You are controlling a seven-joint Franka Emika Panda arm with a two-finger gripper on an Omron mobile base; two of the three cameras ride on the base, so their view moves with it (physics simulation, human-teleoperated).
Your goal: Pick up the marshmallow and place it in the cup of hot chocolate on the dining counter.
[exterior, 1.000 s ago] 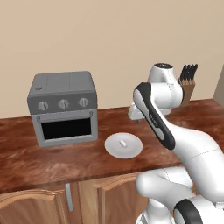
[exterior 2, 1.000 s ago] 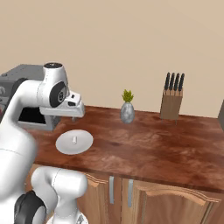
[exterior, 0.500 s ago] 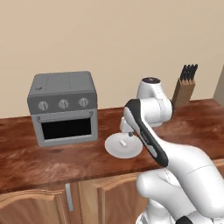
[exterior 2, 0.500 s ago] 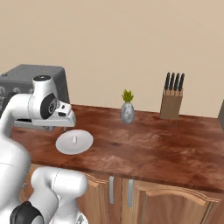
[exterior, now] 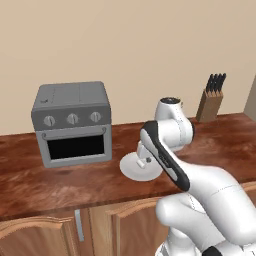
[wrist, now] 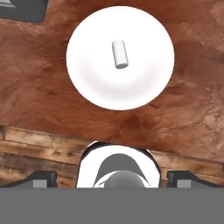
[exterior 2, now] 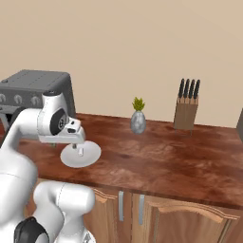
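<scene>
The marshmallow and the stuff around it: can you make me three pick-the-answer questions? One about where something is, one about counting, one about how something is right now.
1. Where is the marshmallow?
A. on the round white plate
B. inside the toaster oven
C. on the floor

2. How many round knobs are on the front of the toaster oven?
A. one
B. three
C. six

3. How is the gripper right now?
A. shut on the marshmallow
B. open and holding nothing
C. shut on a knife

Answers:
1. A, the hand view shows the little white cylinder lying near the middle of the plate.
2. B, the left base view shows three knobs in a row above the oven door.
3. B, the hand view shows the marshmallow lying free on the plate with the finger tips far apart.
</scene>
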